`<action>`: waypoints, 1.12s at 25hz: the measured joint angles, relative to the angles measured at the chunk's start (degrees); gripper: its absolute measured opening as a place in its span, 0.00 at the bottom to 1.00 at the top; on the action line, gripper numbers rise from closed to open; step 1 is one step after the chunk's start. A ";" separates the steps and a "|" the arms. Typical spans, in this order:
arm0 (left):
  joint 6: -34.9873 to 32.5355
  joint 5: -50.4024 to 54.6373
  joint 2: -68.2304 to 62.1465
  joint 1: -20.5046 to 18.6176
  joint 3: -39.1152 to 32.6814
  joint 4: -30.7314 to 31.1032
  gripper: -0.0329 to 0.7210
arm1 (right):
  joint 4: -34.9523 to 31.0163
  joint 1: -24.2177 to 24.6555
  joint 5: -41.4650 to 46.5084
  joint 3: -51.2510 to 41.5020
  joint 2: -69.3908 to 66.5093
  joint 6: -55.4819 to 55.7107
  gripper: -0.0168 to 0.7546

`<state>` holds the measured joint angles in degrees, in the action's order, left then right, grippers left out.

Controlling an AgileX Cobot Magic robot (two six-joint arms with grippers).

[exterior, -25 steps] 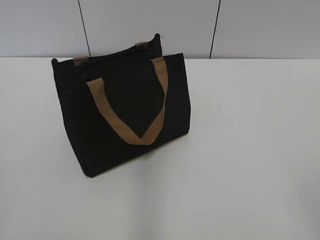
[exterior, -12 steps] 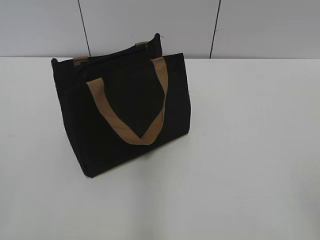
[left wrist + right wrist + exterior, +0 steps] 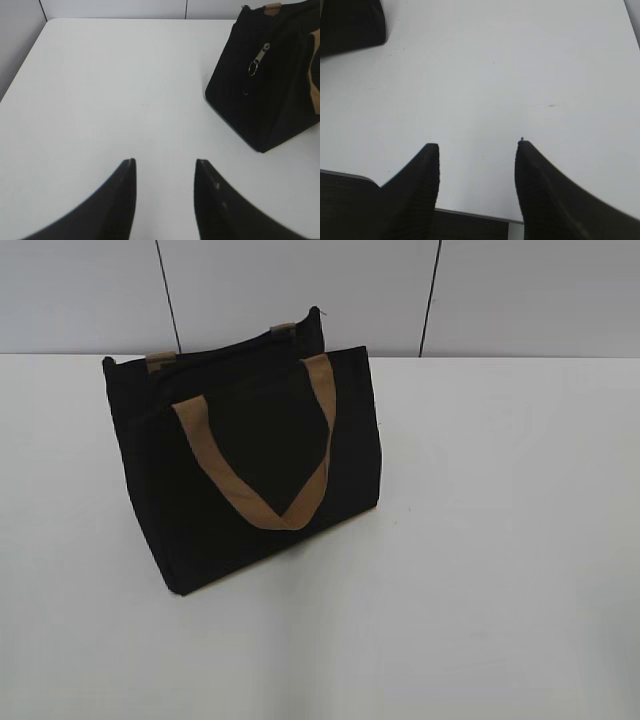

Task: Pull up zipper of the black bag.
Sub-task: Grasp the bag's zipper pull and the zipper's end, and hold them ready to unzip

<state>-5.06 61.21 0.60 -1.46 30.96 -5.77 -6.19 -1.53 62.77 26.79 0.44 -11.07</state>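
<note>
The black bag (image 3: pixel 250 460) stands upright on the white table (image 3: pixel 480 540), left of centre, with a tan strap handle (image 3: pixel 255 490) hanging down its front. In the left wrist view the bag (image 3: pixel 270 85) is at the upper right, and the zipper's small silver pull tab with an oval ring (image 3: pixel 257 59) hangs on its end face. My left gripper (image 3: pixel 165 162) is open and empty, high over the bare table, well short of the bag. My right gripper (image 3: pixel 479 145) is open and empty; only a corner of the bag (image 3: pixel 350 25) shows at its upper left. Neither gripper shows in the exterior view.
A grey panelled wall (image 3: pixel 300 290) runs behind the table. The table's near edge (image 3: pixel 470 214) shows under my right gripper, and its left edge (image 3: pixel 22 65) in the left wrist view.
</note>
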 joint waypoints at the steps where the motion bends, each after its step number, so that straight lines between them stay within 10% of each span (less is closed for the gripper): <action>1: 0.00 0.00 0.00 0.00 0.00 0.07 0.43 | 0.00 0.00 0.00 0.00 0.00 0.00 0.51; 12: -1.36 -2.49 -13.23 0.00 0.79 -5.30 0.64 | 0.00 0.00 -0.16 1.55 -0.84 0.00 0.51; 28: -20.53 -45.04 -31.46 0.00 -7.42 -17.34 0.58 | -7.96 0.00 -8.01 13.84 -34.69 -11.47 0.51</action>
<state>-25.59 16.18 -30.86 -1.46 23.55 -23.11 -14.15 -1.53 54.75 40.63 -34.25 -22.54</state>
